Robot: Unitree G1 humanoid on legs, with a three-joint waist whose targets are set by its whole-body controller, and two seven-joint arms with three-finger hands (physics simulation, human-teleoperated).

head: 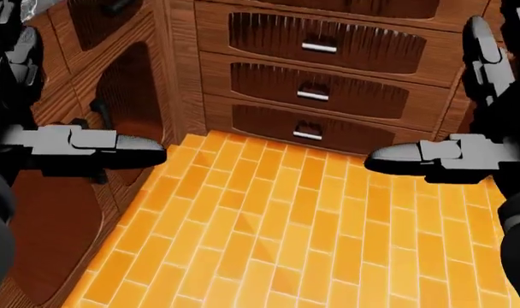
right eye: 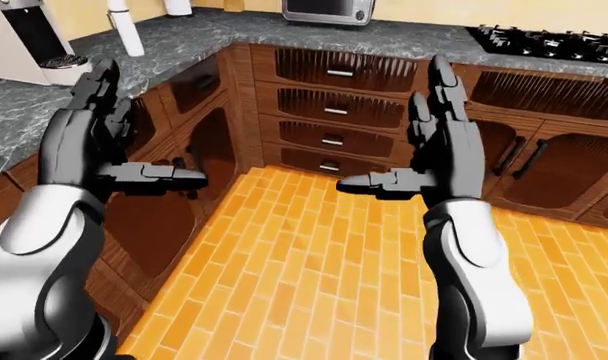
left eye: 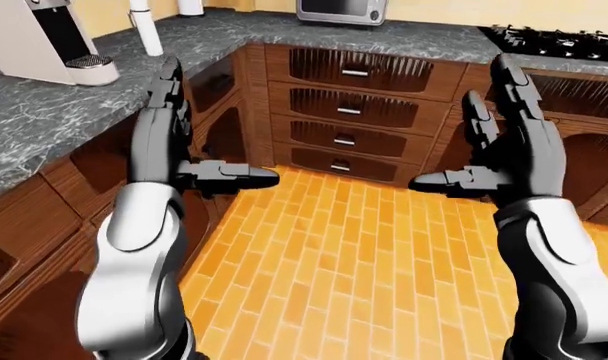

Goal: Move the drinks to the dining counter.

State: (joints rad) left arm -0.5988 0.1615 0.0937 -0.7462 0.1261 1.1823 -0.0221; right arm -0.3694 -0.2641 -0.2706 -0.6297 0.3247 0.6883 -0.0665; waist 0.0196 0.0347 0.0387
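- Two white drinks bottles showing on the grey bench, beyond the left robot hand.
- Left robot hand (left eye: 169, 142) is up, fingers spread, thumb sticking out toward 3 o'clock, holding nothing.
- Right robot hand (left eye: 504, 142) mirrors it, released, thumb toward 9 o'clock.
- Between them: orange brick floor (left eye: 354, 255), drawers (left eye: 349, 112) at 12 o'clock.
- Grey bench (left eye: 44, 112) at 10 o'clock carries a coffee machine (left eye: 49, 37).

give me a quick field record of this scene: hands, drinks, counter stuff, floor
left hand: black three-finger left hand, open, empty, raised over the floor
right hand: black three-finger right hand, open, empty
drinks: two white bottles on the counter
counter: grey marbled stone countertop, L-shaped
on counter: white coffee machine, silver microwave, black gas hob
below counter: dark wood drawers with silver handles
floor: orange brick-pattern floor
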